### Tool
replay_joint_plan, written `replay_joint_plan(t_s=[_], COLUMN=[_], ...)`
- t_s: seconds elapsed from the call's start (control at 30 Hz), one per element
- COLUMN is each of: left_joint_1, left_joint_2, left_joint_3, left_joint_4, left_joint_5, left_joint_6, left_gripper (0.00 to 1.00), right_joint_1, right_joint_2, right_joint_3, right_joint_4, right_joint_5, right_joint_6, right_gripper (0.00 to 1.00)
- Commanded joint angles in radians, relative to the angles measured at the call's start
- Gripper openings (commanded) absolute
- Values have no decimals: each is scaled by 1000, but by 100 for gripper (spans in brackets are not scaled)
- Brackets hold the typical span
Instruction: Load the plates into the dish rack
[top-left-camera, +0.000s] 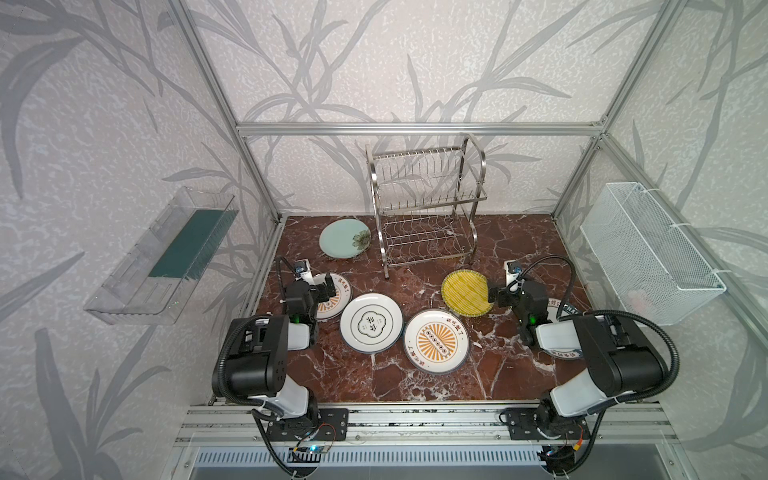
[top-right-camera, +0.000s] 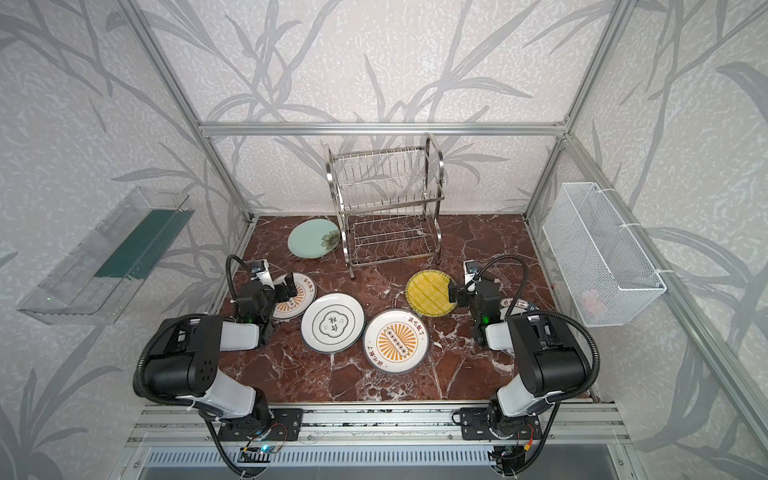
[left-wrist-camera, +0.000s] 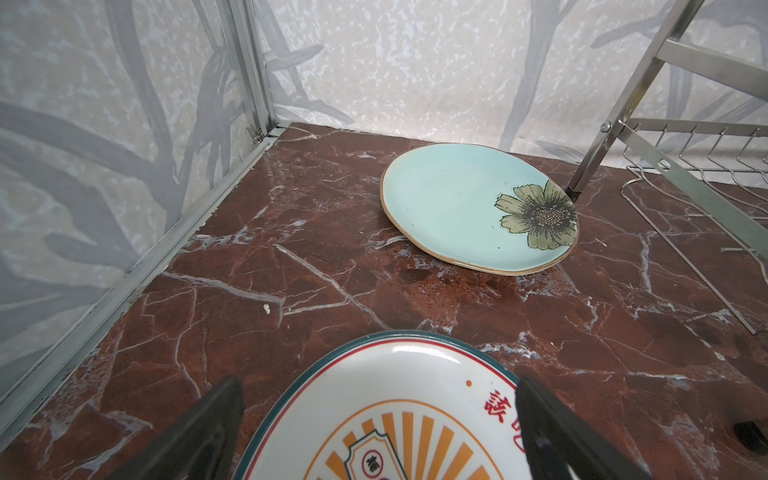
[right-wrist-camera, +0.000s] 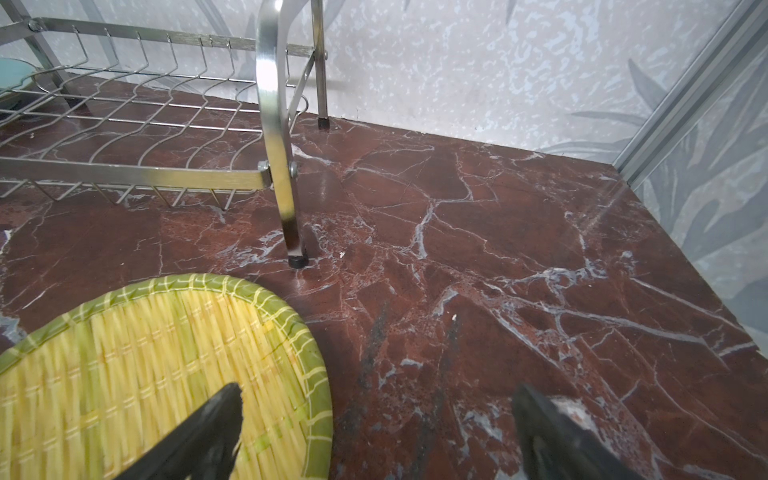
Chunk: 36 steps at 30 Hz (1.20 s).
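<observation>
The empty steel dish rack (top-left-camera: 424, 203) (top-right-camera: 386, 203) stands at the back middle, and several plates lie flat on the marble. A mint flower plate (top-left-camera: 344, 244) (left-wrist-camera: 457, 203) lies left of the rack. In front are a quatrefoil plate (top-left-camera: 371, 328), a sunburst plate (top-left-camera: 435, 341) and a yellow ribbed plate (top-left-camera: 463, 291) (right-wrist-camera: 145, 374). My left gripper (top-left-camera: 328, 287) (left-wrist-camera: 378, 395) hangs open over a second sunburst plate (top-left-camera: 336, 307) (left-wrist-camera: 374, 415). My right gripper (top-left-camera: 492, 293) (right-wrist-camera: 376, 399) is open across the yellow plate's rim. A lettered-rim plate (top-left-camera: 557, 305) lies mostly hidden under the right arm.
A clear plastic tray (top-left-camera: 166, 257) hangs on the left wall and a white mesh basket (top-left-camera: 648, 253) on the right wall. Aluminium frame posts (top-left-camera: 266, 216) bound the table's corners. The rack's near leg (right-wrist-camera: 296, 259) stands just beyond the yellow plate.
</observation>
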Motion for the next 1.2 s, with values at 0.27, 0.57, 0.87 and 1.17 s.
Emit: replay_joint_plan(t_s=[0.27, 0.57, 0.87, 1.17], left_joint_1=[-3, -3, -2, -3], left_joint_2=[7, 7, 7, 1], left_joint_3=[-9, -9, -9, -5], left_joint_4=[20, 20, 19, 10], left_joint_5=[-5, -5, -5, -1], left_joint_6=[5, 5, 5, 8], left_gripper=[99, 99, 99, 99], right_joint_1=[0, -1, -1, 0], right_joint_2=[8, 8, 8, -41], right_joint_3=[1, 1, 1, -28], right_joint_4=[32, 33, 33, 46], right_joint_5=[11, 11, 11, 2], right_joint_6=[-2, -2, -2, -7], right_gripper=[99, 99, 99, 99])
